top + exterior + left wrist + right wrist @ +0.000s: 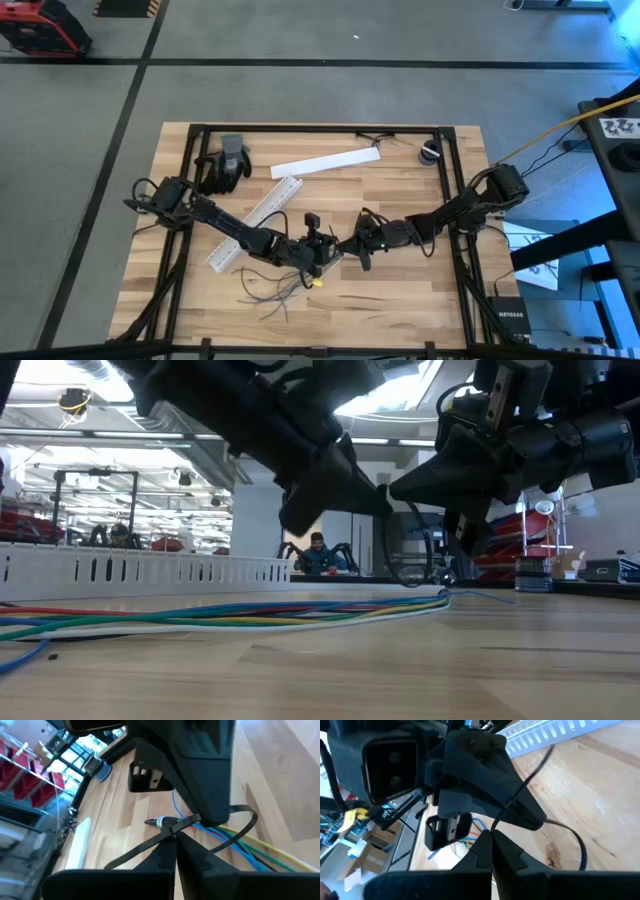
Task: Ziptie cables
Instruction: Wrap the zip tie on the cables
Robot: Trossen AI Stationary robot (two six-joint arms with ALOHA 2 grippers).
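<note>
Wooden table point(400, 290), light planks, dark frame. Cables point(200, 618) lie flat on top, fanning away from both sets of jaws at centre. White slotted channel point(255, 220) lies behind left jaws. Well beyond both jaws: white strip point(325, 163), black glove point(225, 165), small round roll point(430, 153).

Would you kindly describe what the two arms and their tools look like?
Both arms are black, built of jointed segments, with thin black cables looping along them. The left arm carries a small boxy camera near its wrist; the right arm looks the same. The left tool and right tool each end in two matte black, wedge-shaped fingers tapering to a point. No markings are legible.
</note>
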